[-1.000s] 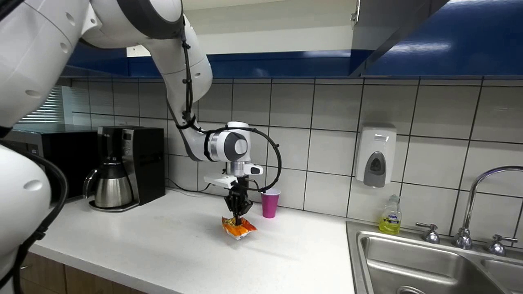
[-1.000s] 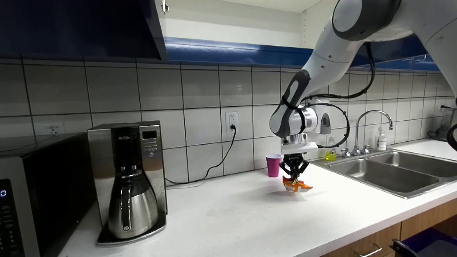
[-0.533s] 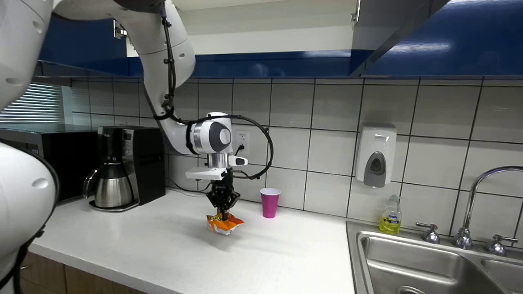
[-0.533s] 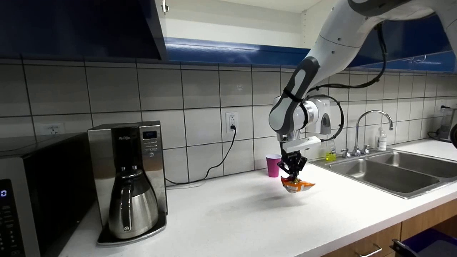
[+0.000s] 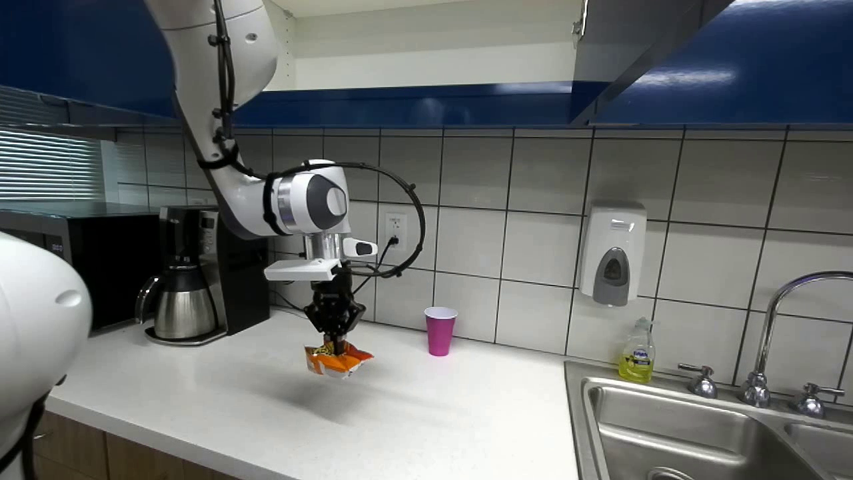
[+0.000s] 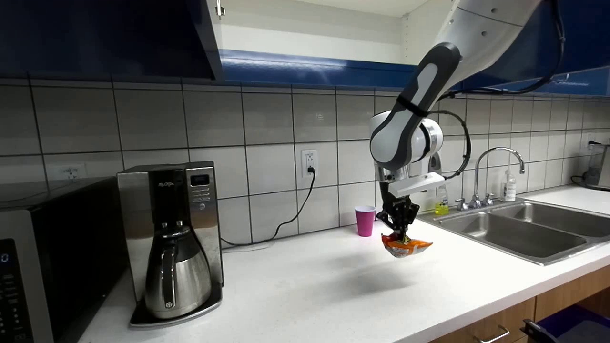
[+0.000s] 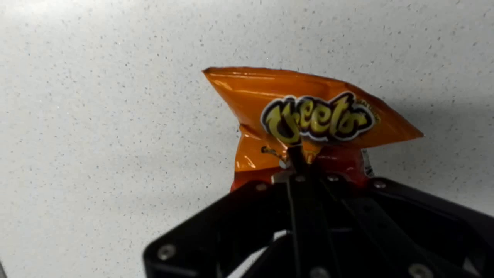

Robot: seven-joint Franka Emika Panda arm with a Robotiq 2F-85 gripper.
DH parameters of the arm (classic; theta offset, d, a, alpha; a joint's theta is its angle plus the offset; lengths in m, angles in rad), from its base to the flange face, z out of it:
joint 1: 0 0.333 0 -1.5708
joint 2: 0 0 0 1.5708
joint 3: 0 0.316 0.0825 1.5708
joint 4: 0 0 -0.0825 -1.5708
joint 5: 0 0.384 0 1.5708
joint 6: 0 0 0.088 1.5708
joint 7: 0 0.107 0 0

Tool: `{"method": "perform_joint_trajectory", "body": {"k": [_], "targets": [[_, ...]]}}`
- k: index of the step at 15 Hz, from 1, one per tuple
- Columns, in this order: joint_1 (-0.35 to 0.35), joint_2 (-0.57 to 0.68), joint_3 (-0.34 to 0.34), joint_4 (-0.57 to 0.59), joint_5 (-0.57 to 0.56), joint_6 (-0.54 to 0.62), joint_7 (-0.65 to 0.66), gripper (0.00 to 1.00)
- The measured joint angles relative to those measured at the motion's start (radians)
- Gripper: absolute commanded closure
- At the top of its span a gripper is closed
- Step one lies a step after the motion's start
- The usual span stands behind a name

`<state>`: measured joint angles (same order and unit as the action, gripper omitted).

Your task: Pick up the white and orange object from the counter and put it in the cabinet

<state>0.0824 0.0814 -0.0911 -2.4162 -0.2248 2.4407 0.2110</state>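
The bag point(image 7: 308, 119) is glossy plastic film, creased, with highlights along its folds. The tool point(image 5: 338, 347) has matt surfaces and metal screw heads point(image 7: 166, 252). The arm point(image 5: 253, 60) has smooth shells with a satin sheen. The bench point(image 5: 453, 413) is smooth and finely speckled. The cabinet point(image 5: 426, 107) has a glossy front edge and a matt interior. The sink point(image 5: 574, 413) is satin-finish stainless steel; the faucet point(image 5: 767, 337) is polished chrome. The carafe point(image 6: 190, 281) is brushed metal with a plastic handle. The cup point(image 5: 440, 333) is smooth plastic. The drawer fronts point(image 6: 505, 318) show wood grain. The wall tiles point(image 5: 540, 247) have a low sheen.
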Motion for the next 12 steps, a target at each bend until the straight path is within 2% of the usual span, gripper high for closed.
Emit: {"method": "perform_joint_trajectory", "body": {"k": [6, 12], "targets": [[-0.006, -0.207, 0.02, -0.135, 0.0, -0.01, 0.0, 1.0], [-0.036, -0.476, 0.057, -0.16, 0.0, -0.146, 0.0, 1.0]]}}
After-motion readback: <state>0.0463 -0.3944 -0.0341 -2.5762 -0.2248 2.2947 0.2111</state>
